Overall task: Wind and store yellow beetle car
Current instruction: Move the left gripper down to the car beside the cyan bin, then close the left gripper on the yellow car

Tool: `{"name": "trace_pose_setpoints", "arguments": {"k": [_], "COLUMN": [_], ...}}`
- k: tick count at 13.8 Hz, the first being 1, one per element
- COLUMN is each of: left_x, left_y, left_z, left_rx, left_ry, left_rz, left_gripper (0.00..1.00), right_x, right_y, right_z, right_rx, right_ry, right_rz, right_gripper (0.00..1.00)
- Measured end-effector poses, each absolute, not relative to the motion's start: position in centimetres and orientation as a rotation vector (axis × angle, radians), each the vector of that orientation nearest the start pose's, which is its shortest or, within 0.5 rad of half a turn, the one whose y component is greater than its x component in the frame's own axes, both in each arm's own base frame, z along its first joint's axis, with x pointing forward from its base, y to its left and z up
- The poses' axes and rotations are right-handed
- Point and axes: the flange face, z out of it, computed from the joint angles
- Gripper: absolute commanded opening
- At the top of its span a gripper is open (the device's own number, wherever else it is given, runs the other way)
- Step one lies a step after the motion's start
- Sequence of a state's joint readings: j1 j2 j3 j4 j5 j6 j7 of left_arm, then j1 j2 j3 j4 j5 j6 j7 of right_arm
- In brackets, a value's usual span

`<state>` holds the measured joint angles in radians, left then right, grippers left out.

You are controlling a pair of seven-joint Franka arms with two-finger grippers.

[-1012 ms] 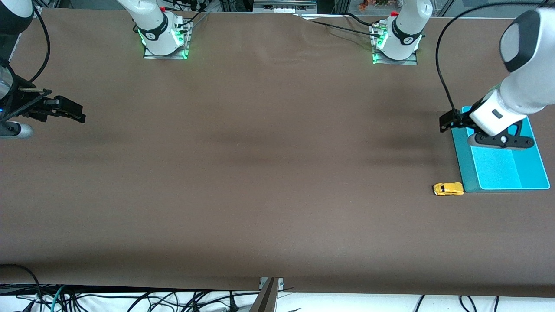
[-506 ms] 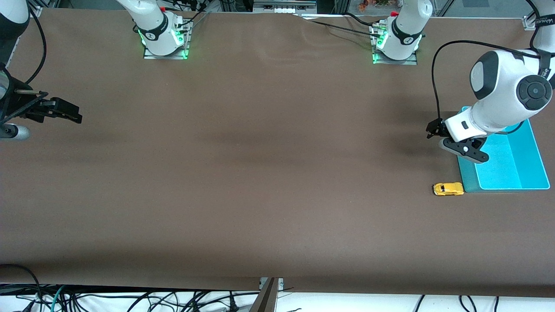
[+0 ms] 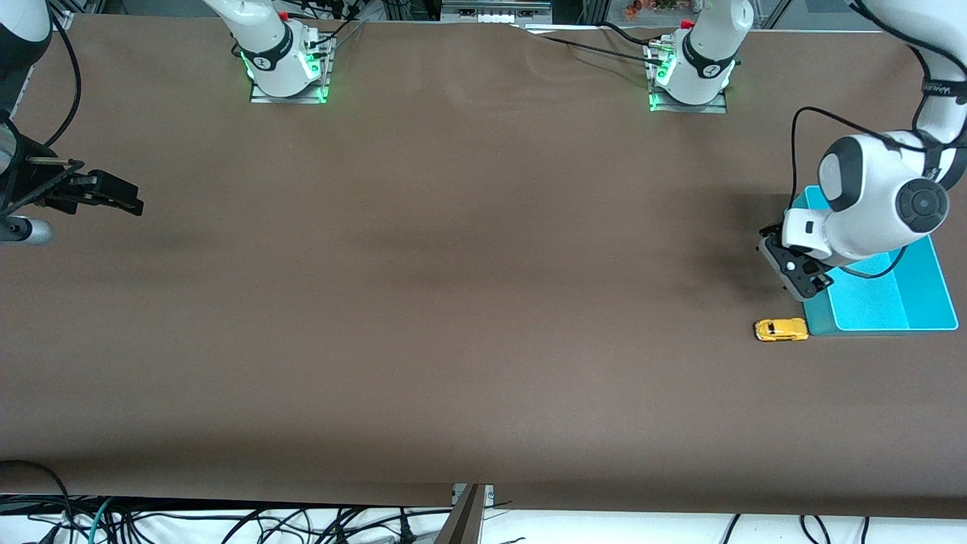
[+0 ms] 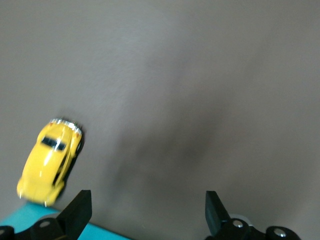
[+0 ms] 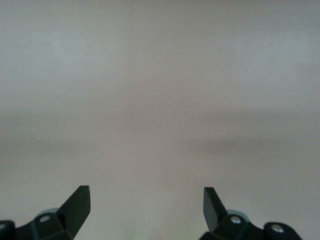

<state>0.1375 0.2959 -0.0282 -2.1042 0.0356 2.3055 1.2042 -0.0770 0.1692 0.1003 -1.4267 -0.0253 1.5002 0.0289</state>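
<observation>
Yellow beetle car [image 3: 781,330]: on its wheels on the brown tabletop [image 3: 453,302], toward the left arm's end, just beside the corner of the teal tray [image 3: 925,298] that is nearest the front camera; whether it touches the tray edge cannot be told. In the left wrist view the car [image 4: 49,161] lies free, outside the span of the fingers, with a sliver of the tray [image 4: 90,234] by it.

Left hand [image 3: 802,278]: over the tabletop at the tray's edge, above the spot just farther from the front camera than the car; fingers spread wide, holding nothing. The left wrist view shows its two dark fingertips [image 4: 75,212] well apart, bare tabletop between them.

Right hand [image 3: 113,194]: waits over the tabletop at the right arm's end, well apart from the car and tray. Its fingertips [image 5: 77,205] are spread wide in the right wrist view, with nothing between them.

Teal tray: shallow, lying flat at the left arm's end, partly covered by the left arm.
</observation>
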Motion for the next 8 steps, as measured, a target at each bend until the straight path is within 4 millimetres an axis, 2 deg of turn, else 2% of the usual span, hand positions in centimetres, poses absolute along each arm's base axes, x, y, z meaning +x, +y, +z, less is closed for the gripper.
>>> {"name": "trace_pose_setpoints", "arguments": {"k": [4, 6, 8], "left_x": [59.2, 61.0, 61.8], "left_y": [6.8, 7.8, 9.2], "left_z": [25.3, 24.9, 24.5], "left_rx": [-2.510, -2.456, -2.446], "left_ry": [1.947, 1.998, 2.006], "left_rz": [0.097, 0.074, 0.067], "left_gripper": [1.00, 1.00, 1.00], "right_x": [59.8, 59.8, 59.8], "right_y": [0.6, 0.6, 0.6], "right_z": [58.8, 58.8, 58.8], "right_rx": [-3.149, -3.149, -3.149], "right_ry": [0.010, 0.010, 0.010], "right_rz": [0.151, 0.151, 0.151], "right_gripper": [1.00, 1.00, 1.00]}}
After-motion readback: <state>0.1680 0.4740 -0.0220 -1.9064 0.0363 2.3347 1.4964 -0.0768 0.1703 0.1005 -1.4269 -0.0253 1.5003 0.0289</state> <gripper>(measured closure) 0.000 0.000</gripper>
